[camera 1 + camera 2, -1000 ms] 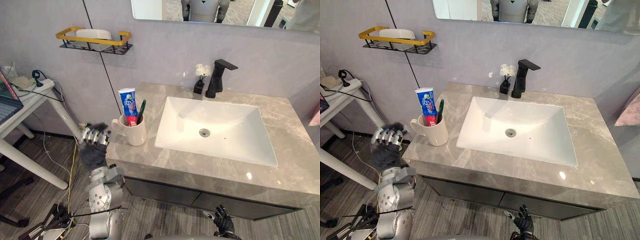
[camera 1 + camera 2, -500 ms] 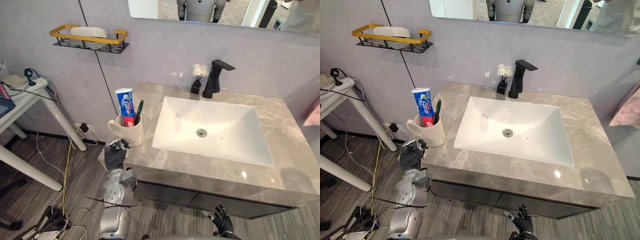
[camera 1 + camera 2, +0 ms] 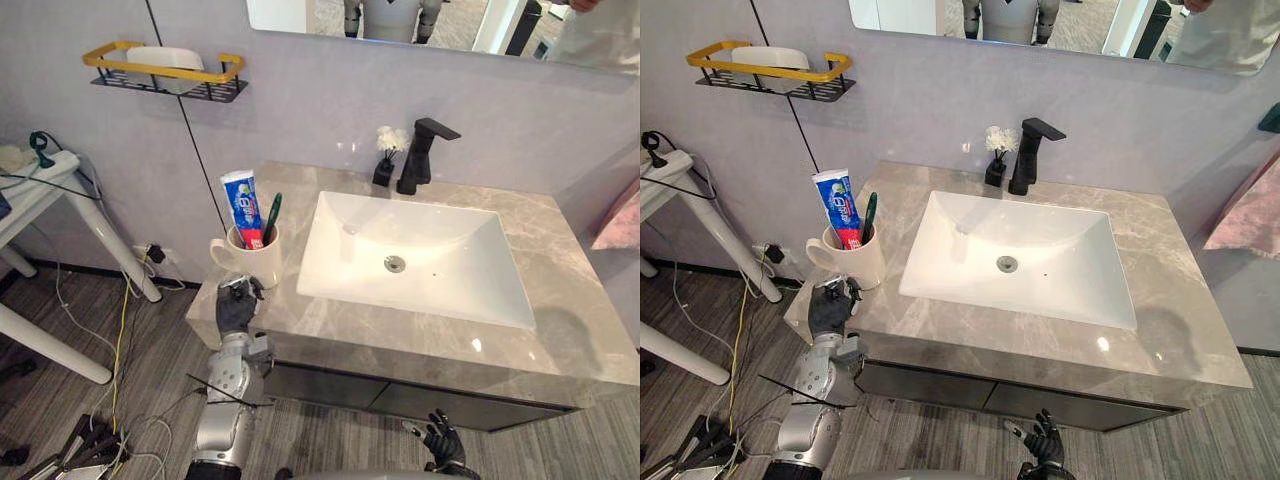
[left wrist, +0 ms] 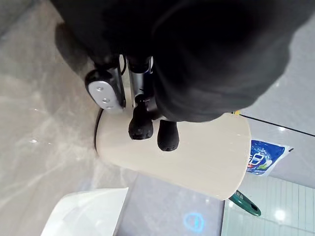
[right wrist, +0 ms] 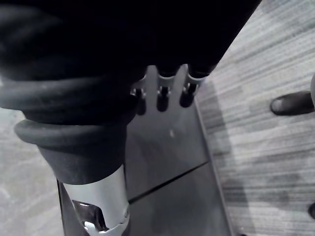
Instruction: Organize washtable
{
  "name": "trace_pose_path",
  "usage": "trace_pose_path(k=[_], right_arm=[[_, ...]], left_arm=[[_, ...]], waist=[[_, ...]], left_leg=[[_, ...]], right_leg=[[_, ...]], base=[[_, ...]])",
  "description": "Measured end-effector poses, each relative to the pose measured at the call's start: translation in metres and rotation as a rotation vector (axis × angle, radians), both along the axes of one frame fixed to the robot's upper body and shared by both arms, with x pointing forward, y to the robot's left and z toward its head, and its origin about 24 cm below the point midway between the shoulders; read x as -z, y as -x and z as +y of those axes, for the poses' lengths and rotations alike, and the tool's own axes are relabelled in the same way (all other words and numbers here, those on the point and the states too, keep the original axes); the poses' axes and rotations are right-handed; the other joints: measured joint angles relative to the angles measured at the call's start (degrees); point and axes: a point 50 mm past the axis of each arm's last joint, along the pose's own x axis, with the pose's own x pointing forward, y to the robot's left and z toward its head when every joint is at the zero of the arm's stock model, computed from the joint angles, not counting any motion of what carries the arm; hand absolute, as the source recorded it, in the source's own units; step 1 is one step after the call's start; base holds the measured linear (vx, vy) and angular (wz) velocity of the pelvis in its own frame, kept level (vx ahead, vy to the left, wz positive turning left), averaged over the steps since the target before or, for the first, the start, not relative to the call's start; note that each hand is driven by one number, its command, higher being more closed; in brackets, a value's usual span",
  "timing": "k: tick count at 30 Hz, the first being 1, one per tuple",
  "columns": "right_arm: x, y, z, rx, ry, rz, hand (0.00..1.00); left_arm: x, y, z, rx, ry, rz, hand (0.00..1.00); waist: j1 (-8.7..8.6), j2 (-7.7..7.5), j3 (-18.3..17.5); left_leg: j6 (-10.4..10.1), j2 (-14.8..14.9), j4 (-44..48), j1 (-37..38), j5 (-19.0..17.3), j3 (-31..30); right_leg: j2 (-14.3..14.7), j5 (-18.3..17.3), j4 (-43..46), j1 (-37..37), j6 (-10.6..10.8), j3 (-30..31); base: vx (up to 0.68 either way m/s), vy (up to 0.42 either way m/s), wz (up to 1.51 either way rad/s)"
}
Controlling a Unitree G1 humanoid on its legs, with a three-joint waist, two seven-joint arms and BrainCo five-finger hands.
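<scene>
Two dark fingertips (image 4: pixel 141 129) of the left hand (image 3: pixel 234 308), loosely bent and slightly apart, closed on nothing, sit at the wall of the cream ceramic mug (image 3: pixel 254 265); contact cannot be told. Mug: left of centre in the head views, near the front left corner of the grey marble-look countertop (image 3: pixel 565 300), holding a blue-and-white toothpaste tube (image 3: pixel 241 207) and a green toothbrush (image 3: pixel 271 216). Handling, as judged: rigid, glazed and slick, breakable, top-heavy with its contents; take round the body or by the handle on its left, kept upright. To its right, white rectangular basin (image 3: pixel 440 270). Right hand (image 3: pixel 441 453), lower edge of frame, fingers spread, idle.
</scene>
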Motion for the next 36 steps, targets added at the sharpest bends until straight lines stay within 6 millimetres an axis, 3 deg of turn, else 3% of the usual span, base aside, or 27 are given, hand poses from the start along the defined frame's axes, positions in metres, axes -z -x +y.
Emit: trace_pose_path(k=[11, 22, 27, 36], right_arm=[[0.0, -0.006, 0.001, -0.016, -0.004, 0.0, 0.0], [0.0, -0.013, 0.0, -0.021, -0.004, -0.008, 0.0], [-0.001, -0.014, 0.0, -0.023, -0.003, -0.011, 0.0], [0.0, -0.014, 0.0, -0.03, 0.001, -0.008, 0.0]], left_arm=[[-0.007, -0.012, 0.016, -0.025, -0.085, -0.023, 1.0], [-0.017, -0.024, 0.017, -0.023, -0.101, -0.065, 1.0], [-0.017, -0.023, 0.022, -0.024, -0.123, -0.059, 1.0], [-0.012, -0.021, 0.018, 0.012, -0.124, -0.046, 1.0]], waist=[[-0.05, -0.42, 0.4], [-0.27, -1.05, 1.1], [-1.24, -1.19, 1.2], [-1.45, -1.1, 1.3]], left_leg=[[0.0, 0.0, -0.2, -1.2, 0.0, 1.1], [0.0, -0.3, 0.1, -2.0, 0.0, 1.1], [0.0, -0.2, 0.1, -1.7, 0.0, 1.8], [0.1, -0.2, 0.0, -1.2, 0.0, 2.6]], right_leg=[[0.0, 0.5, -0.1, -1.9, 0.1, 1.2], [-0.1, 0.5, -0.1, -2.7, 0.2, 1.3], [-0.2, 0.8, -0.2, -2.8, 0.2, 2.1], [-0.2, 1.2, -0.2, -2.8, 0.2, 2.9]], base=[[-0.02, -0.001, -0.04], [0.0, 0.0, 0.0], [-0.02, -0.002, -0.06], [-0.03, -0.007, -0.05]])
